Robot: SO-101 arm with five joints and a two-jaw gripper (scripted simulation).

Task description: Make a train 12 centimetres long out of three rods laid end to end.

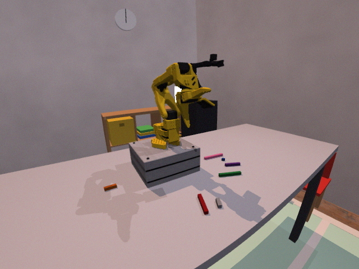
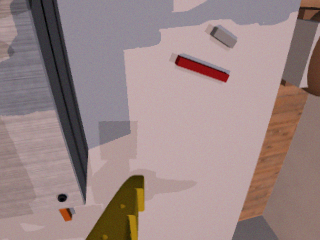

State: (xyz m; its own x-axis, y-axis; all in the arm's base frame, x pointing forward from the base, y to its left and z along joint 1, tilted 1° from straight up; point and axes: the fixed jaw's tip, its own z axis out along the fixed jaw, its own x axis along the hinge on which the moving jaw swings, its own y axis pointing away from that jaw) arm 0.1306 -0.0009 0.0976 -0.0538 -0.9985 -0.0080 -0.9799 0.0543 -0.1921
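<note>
The yellow arm [image 1: 166, 87] is folded high above its grey base block [image 1: 185, 162], and the gripper [image 1: 197, 95] hangs in the air well above the table [image 1: 275, 144] with its fingers spread wide and nothing between them. In the exterior view, taking the base block as the dial's centre, the rods lie flat and scattered: the pink rod [image 1: 213, 156] sits near the block at about 3 o'clock, with the small blue rod [image 1: 222, 159] just beside its right end, the purple rod [image 1: 232, 163] a little further out, and the green rod [image 1: 229, 174] near it at roughly 4 o'clock. The red rod [image 1: 202, 203] lies at about 5 o'clock, with the short grey rod [image 1: 218, 202] close to its right, apart from it. The orange rod [image 1: 110, 186] lies alone at about 8 o'clock, well apart from the others. No rods touch end to end. In the wrist view one yellow finger [image 2: 125, 212] shows at 6 o'clock, with the red rod [image 2: 202, 68] and grey rod [image 2: 222, 35] at about 1 o'clock.
</note>
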